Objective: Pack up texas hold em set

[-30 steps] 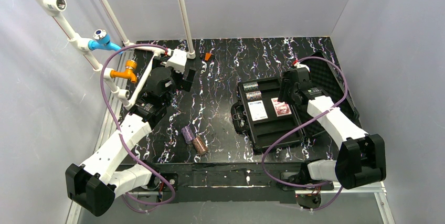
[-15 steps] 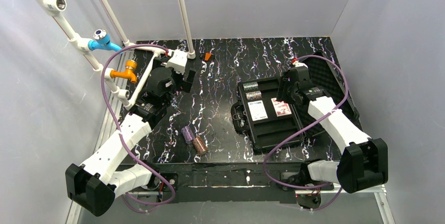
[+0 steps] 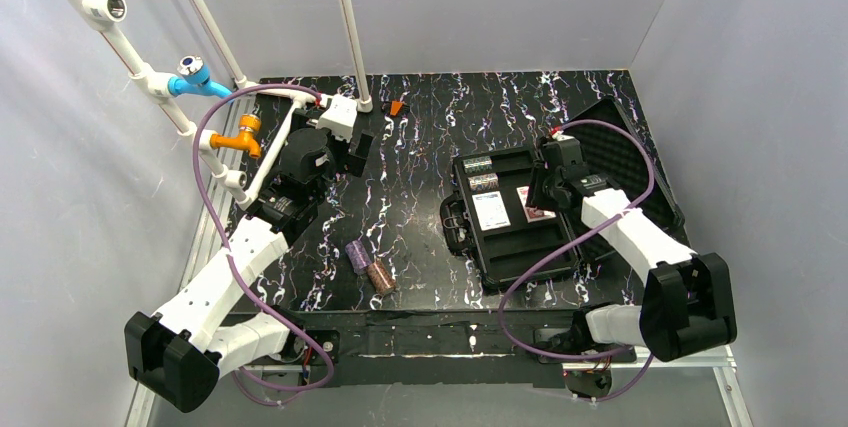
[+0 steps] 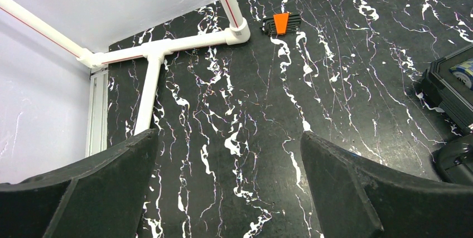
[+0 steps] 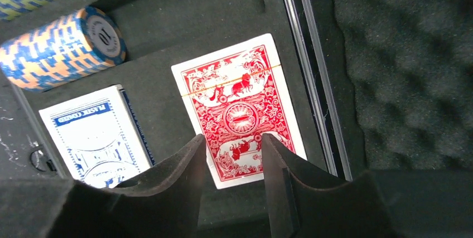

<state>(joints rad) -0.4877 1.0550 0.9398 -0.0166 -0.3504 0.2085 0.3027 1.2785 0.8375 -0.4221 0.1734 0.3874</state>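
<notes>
One red-backed deck (image 5: pixel 241 110) beside a blue-boxed deck (image 5: pixel 97 132); right claw (image 5: pixel 231 140) narrowly agape, left claw (image 4: pixel 227 137) wide.

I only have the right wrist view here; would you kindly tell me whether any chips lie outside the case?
Observer: Yes. The top view shows a purple chip stack and a brown chip stack lying on their sides on the table, left of the case.
Operator: Thank you. Is the left end effector near them?
Observer: No. The left end effector hangs over the far left part of the table, beside the white pipe frame, well apart from both stacks.
Operator: Does it hold anything?
Observer: No. Its wrist view shows the jaws wide open, with only bare table between them.
</notes>
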